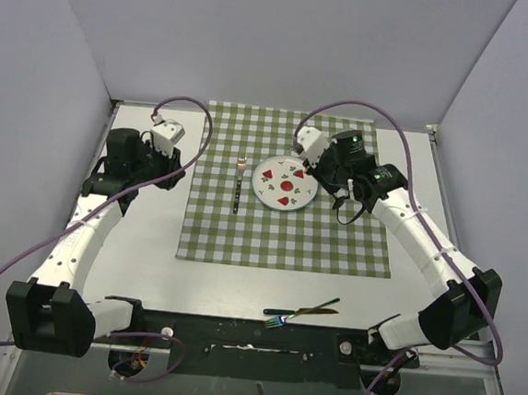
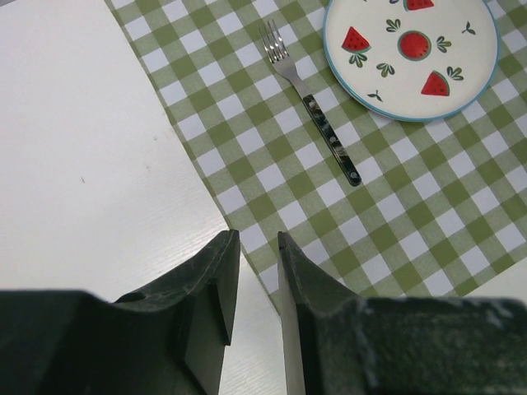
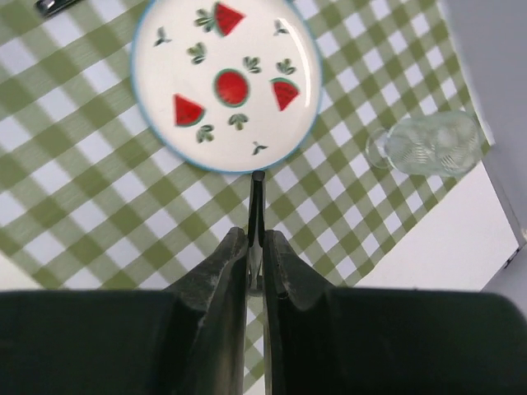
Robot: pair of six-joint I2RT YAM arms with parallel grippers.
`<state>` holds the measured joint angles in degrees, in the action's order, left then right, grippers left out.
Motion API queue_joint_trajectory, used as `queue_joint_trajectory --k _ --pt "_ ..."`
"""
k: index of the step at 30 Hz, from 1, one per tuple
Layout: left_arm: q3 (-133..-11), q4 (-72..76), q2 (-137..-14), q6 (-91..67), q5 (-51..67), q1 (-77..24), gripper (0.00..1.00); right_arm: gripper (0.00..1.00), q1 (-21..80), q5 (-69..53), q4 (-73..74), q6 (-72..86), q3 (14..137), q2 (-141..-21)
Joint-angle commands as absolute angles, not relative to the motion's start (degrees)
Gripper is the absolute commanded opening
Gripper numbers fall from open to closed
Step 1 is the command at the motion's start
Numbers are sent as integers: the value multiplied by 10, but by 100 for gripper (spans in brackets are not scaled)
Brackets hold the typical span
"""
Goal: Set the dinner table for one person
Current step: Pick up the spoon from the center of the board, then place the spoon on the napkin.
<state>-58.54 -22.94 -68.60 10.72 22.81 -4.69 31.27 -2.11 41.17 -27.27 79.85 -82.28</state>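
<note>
Right claw (image 3: 256, 251) pinching thin utensil (image 3: 258, 193), tip at plate (image 3: 165, 74) rim

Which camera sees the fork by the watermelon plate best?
The left wrist view: the fork lies whole and large there, tines and patterned handle clear. The top external view shows it whole but tiny. The right wrist view catches only a sliver of handle at its top left corner.

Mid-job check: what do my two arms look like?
Both the left arm and right arm have white links, black joints and bases. A purple cable loops off each wrist, beside a white camera block. The right wrist shows a green light. Jaws are black, tapered.
</note>
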Motion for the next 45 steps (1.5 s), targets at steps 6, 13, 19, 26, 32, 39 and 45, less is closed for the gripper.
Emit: queue_joint_trajectory --k 6,13,19,26,32,39,45 --pt "-579 -153 -699 88 216 -41 24 0 234 -36 186 -98 760 -816" --pt "-574 -132 -721 83 224 -41 23 0 183 1 73 -33 728 -827" --pt "-563 -108 -739 75 231 -41 23 0 132 -33 -21 7 679 -837" --pt "-557 -85 -753 66 238 -42 23 0 111 -61 -108 64 639 -852" --pt "-552 -83 -752 73 242 -42 22 0 107 -71 -150 78 637 -874" --pt "-547 -74 -752 79 251 -43 22 0 105 -76 -174 63 647 -914" --pt "-543 -59 -758 80 253 -46 22 0 103 -88 -193 41 649 -936"
